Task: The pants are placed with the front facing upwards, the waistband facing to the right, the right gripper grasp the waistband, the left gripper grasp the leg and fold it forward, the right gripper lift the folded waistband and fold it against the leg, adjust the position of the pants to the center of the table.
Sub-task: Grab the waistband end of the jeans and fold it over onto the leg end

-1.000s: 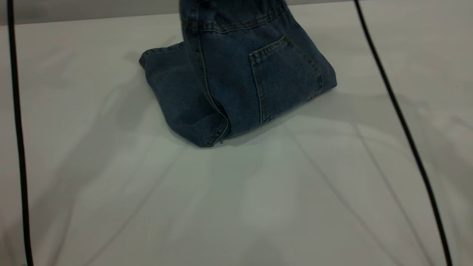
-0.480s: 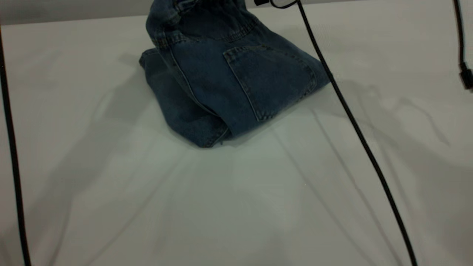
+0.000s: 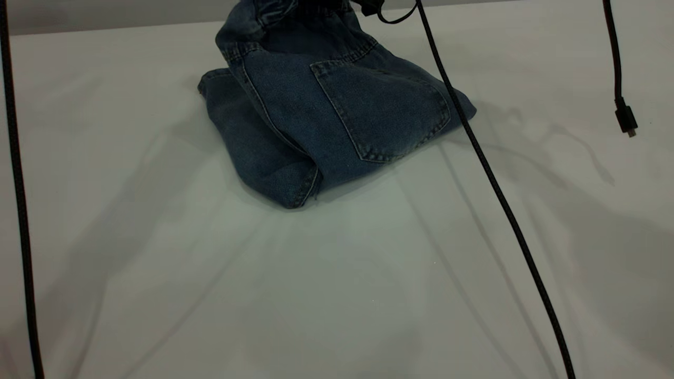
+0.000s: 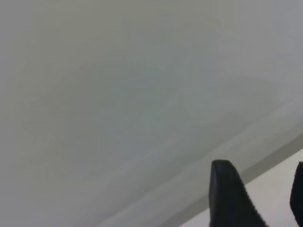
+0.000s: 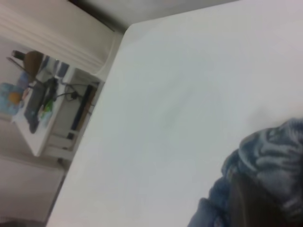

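I see the pants (image 3: 326, 121) lying folded on the table (image 3: 337, 273), toward its far side, left of centre. The waistband (image 3: 295, 16) rises behind the fold, at the far edge. A cable (image 3: 495, 184) crosses before the pants' right side.

Blue pants (image 3: 326, 116), white table (image 3: 337, 295)

The exterior view looks down at a slant across the tabletop (image 3: 337, 295), facing the pants (image 3: 337, 116), which sit at its far edge and are cut off at the top. The right wrist view sits very near the pants (image 5: 265, 179) and looks past them over the tabletop (image 5: 189, 94) to its corner; these two views share both. The left wrist view seems to face a pale, bare surface, with its own hand (image 4: 258, 196) at the edge.
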Available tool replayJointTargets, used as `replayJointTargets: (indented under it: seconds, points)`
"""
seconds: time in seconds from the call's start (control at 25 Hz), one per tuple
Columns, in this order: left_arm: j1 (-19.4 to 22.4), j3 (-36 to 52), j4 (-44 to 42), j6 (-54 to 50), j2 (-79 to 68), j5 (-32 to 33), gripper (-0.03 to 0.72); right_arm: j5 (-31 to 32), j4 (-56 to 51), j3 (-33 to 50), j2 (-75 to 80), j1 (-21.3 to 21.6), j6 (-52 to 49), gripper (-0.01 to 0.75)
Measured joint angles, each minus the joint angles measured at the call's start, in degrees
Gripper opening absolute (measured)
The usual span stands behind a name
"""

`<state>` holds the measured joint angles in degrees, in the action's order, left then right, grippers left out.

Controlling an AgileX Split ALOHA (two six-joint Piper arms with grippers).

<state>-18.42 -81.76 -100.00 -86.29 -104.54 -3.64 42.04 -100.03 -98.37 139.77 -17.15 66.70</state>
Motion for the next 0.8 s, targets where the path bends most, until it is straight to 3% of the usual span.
replayJointTargets:
  seconds: [0.36, 0.8]
  points:
    - [0.00, 0.00, 0.00, -0.10, 0.00, -0.13, 0.318, 3.84, -0.09, -1.08, 0.25, -2.51, 0.00, 0.048]
    - [0.00, 0.11, 0.00, -0.10, 0.00, -0.89, 0.318, -0.39, 0.04, -1.02, 0.25, -5.20, 1.34, 0.085]
